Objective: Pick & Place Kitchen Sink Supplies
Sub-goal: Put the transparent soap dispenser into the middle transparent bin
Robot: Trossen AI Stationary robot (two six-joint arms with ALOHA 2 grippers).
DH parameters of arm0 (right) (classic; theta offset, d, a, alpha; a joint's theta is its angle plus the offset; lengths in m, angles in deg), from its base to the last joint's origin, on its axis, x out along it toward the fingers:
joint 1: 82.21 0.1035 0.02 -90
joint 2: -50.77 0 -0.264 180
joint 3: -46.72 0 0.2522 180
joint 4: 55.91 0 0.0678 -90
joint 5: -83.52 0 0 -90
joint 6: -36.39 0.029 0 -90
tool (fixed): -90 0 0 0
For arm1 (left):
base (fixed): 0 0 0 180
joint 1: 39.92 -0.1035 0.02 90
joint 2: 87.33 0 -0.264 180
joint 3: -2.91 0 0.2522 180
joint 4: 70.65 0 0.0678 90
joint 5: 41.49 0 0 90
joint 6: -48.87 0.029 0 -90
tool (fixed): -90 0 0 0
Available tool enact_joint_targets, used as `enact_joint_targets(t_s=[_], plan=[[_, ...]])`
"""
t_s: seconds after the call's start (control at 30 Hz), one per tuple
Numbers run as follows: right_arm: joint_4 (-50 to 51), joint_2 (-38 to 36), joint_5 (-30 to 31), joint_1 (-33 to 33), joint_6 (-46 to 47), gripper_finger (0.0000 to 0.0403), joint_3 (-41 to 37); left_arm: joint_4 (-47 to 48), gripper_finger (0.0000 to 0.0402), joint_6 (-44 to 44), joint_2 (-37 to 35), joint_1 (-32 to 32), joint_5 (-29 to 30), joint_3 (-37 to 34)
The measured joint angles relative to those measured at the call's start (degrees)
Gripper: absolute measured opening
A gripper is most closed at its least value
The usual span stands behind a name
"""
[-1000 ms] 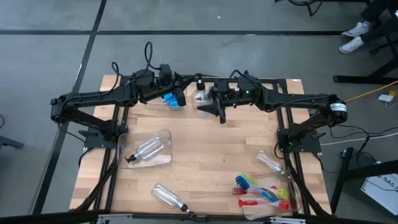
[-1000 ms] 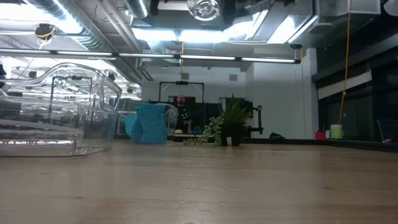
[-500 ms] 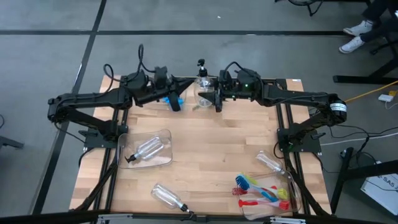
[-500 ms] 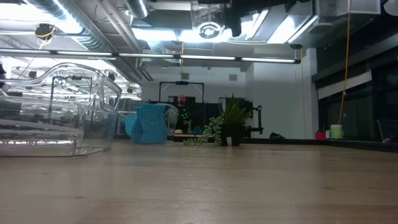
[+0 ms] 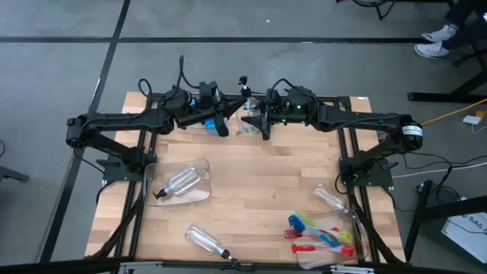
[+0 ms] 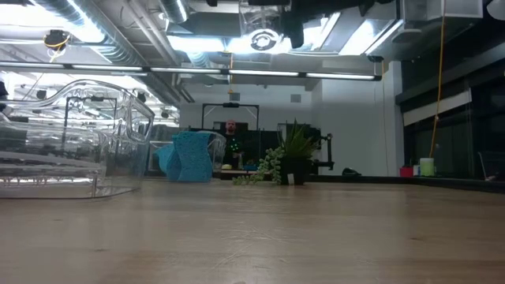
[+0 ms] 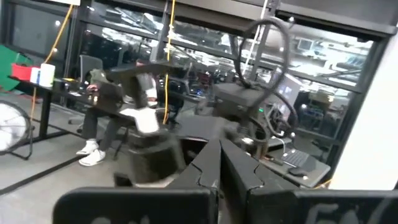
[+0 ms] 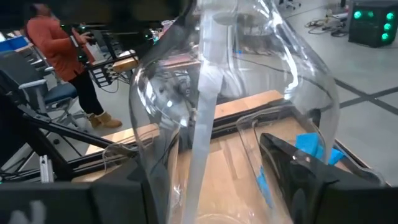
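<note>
The right pincer (image 5: 259,122) grips a clear pump bottle (image 5: 247,114) above the desk's (image 5: 259,183) far edge, just beside the blue sponge (image 5: 207,120). The left pincer (image 5: 242,104), closed and empty, points at that bottle.

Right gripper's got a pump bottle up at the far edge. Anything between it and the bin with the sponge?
Yes: the shut left gripper sits beside the held bottle, over the sponge bin. The right gripper should wait.

Four bottles (image 5: 247,114), four brushes (image 5: 319,234).
</note>
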Motion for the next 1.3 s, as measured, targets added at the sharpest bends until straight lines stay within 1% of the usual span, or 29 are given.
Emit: enact_joint_targets(t_s=[0.07, 0.27, 0.4, 0.53, 0.7, 0.8, 0.93, 1.0, 1.1, 1.23, 1.3], plan=[[-0.56, 0.02, -0.13, 0.65, -0.36, 0.0216, 0.0, 0.82, 0.0001, -0.02, -0.01, -0.82, -0.06, 0.0], [-0.94, 0.11, 0.61, 1.56, -1.09, 0.0216, 0.0, 2.2, 0.0001, -2.56, -0.1, -3.16, -4.36, 0.04], [-0.97, 0.11, 0.39, 1.6, -1.08, 0.0216, 0.0, 2.52, 0.0002, -2.57, -0.21, -3.17, -4.51, 0.07], [-0.83, -0.01, 0.17, 1.62, -0.94, 0.0216, 0.0, 4.9, 0.0001, -2.59, -0.63, -3.17, -4.57, 0.13], [-0.9, -0.38, 0.03, 1.62, -0.71, 0.0216, -0.02, 6.27, 0.0001, -2.53, -1.43, -3.17, -4.14, 0.13], [-1.71, -0.57, -0.97, 1.62, -0.61, 0.0216, -0.02, 7.52, 0.0001, -2.0, -2.5, -3.17, -2.56, 0.11], [-2.6, -0.76, -4.68, 1.94, -0.93, 0.0216, 0.0, 11.74, 0.0001, -1.52, -3.53, -3.43, 2.1, -0.03], [-3.34, -0.76, -6.75, 2.03, -0.82, 0.0216, 0.0, 13.24, 0.0001, -1.51, -3.83, -3.57, 3.15, -0.11], [-5.56, -0.76, -9.19, 2.27, -0.68, 0.0216, 0.0, 13.18, 0.0002, -1.51, -3.97, -4.23, 2.76, -0.09], [-4.83, -0.76, -9.73, 2.65, -0.69, 0.0216, 0.02, 13.47, 0.0001, -1.51, -4.06, -4.66, 2.74, -0.09], [-4.34, -0.88, -8.97, 2.17, -0.75, 0.0216, 0.02, 14.31, 0.0001, -1.52, -4.83, -4.52, 2.29, -0.09]])
